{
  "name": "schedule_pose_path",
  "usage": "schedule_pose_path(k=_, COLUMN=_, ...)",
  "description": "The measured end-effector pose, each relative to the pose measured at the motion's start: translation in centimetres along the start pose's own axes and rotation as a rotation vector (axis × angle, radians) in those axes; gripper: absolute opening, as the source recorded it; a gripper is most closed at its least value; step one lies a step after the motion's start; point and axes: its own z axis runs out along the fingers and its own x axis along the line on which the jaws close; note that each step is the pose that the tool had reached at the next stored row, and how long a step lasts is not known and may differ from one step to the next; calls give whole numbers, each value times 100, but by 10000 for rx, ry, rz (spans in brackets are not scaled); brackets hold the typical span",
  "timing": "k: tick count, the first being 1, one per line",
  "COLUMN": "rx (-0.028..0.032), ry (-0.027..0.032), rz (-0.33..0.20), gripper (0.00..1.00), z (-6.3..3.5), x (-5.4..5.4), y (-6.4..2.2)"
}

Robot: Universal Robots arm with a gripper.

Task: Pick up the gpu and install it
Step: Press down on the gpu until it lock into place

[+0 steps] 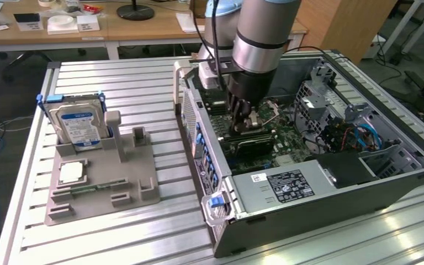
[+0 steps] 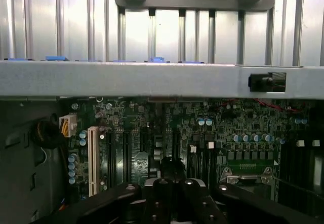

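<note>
Gpu (image 1: 250, 144) seated under shut hand (image 1: 238, 126).

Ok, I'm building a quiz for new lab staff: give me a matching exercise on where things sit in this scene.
Things:
1. hard drive
2. CPU chip
3. gripper
4. power supply

Places:
A. lying flat on the grey holder
B. inside the case, over the motherboard
C. standing upright in the grey holder
D. in the case's near corner, labelled side up

Pairs: 1-C, 2-A, 3-B, 4-D
</note>
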Motion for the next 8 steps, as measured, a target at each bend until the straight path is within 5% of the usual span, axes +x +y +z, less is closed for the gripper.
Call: schedule_pose_path(k=8, rx=0, ry=1, rz=0, gripper=11, z=0, x=0, y=-14)
